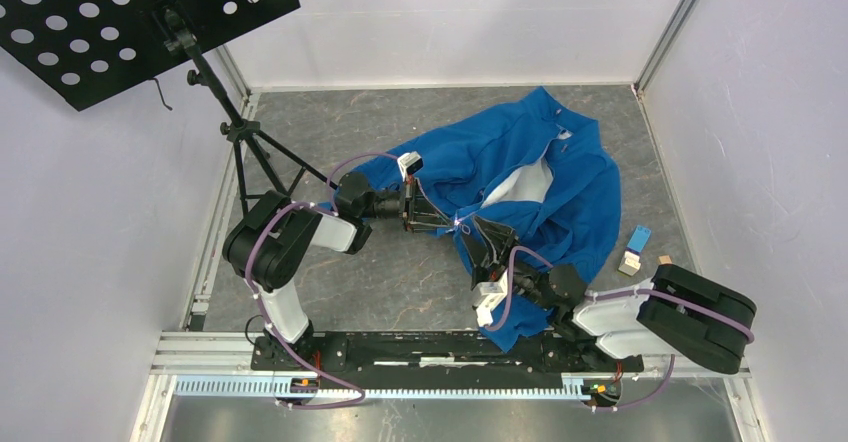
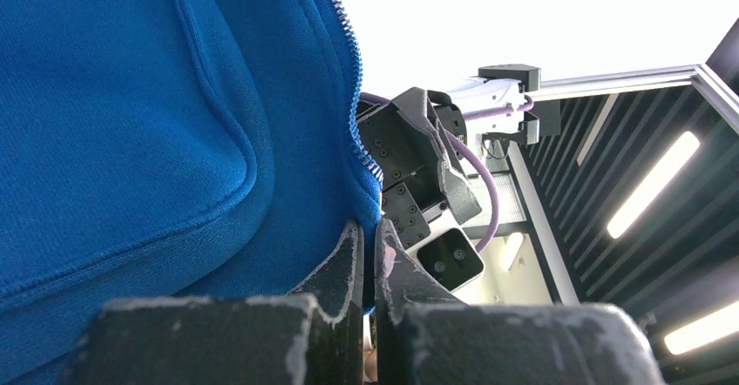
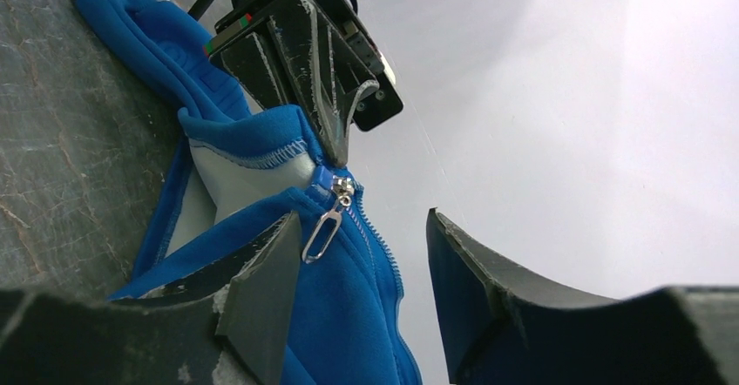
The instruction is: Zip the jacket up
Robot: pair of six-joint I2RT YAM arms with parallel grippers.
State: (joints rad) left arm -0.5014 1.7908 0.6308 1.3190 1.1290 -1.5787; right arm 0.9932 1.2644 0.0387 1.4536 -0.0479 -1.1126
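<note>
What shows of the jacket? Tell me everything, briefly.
The jacket is royal-blue fleece with pale lining showing where its front gapes, crumpled on the grey table. A metal pull hangs from the slider on its zipper. The left hand is shut on the zipper edge beside the slider; the right hand is open near the pull.

Black perforated music stand (image 1: pixel 150 12) at left, small blue block (image 1: pixel 640 236) just beside pale block (image 1: pixel 630 260), right

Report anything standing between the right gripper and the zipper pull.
Nothing visible does. The right gripper is open, with the zipper pull hanging just beyond its fingers, unobstructed. The left gripper pinches the jacket edge just past the slider, outside that path.
</note>
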